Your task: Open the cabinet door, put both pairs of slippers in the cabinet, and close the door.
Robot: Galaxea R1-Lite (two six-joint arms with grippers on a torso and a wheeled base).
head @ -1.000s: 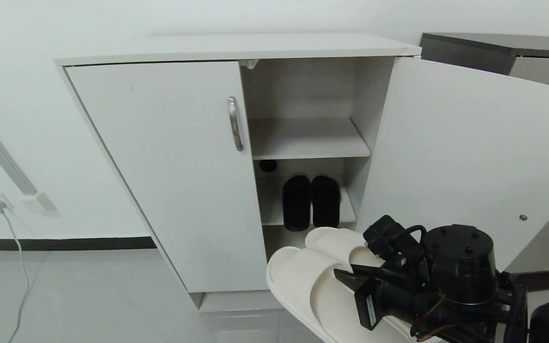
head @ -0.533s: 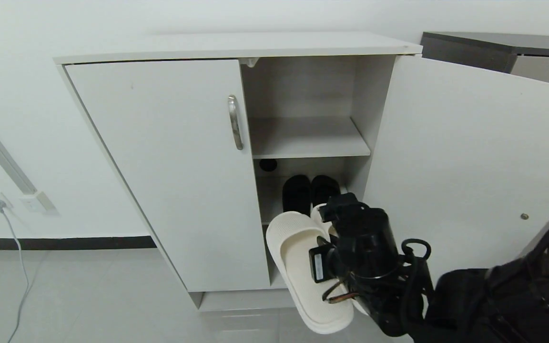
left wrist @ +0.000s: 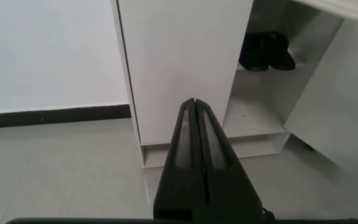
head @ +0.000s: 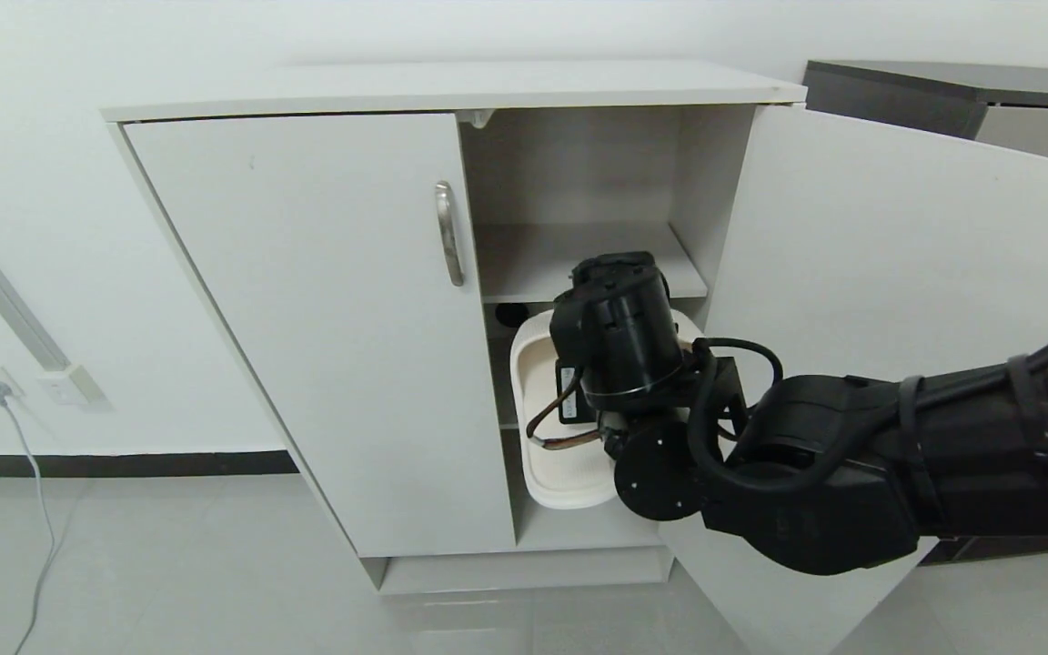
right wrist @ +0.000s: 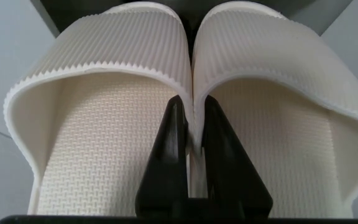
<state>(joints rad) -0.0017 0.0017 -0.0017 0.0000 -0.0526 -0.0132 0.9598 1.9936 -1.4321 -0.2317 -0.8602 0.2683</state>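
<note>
A small label on the right arm's wrist housing is too small to read. The cabinet (head: 451, 86) has its left door (head: 306, 318) shut, with a metal handle (head: 448, 235) by its inner edge, and its right door (head: 897, 273) swung wide. The white slippers (head: 551, 455) fill much of the cabinet's open half between the left door's edge and the cabinet's right wall, just beside the door edge. Their long axis stands steeply, the upper end just under the cabinet's upper shelf (head: 533, 264) and the lower end at the mouth of the bottom compartment. The right pincer (right wrist: 193, 109) clamps the two adjoining inner walls of the pair's ribbed straps together, so both slippers lie side by side, pointing away from it into the cabinet. The black slippers (left wrist: 266, 51) sit side by side on the cabinet's middle shelf. The left pincer (left wrist: 194, 106) is closed on nothing, low in front of the cabinet's shut door, over the floor (left wrist: 55, 168)
</note>
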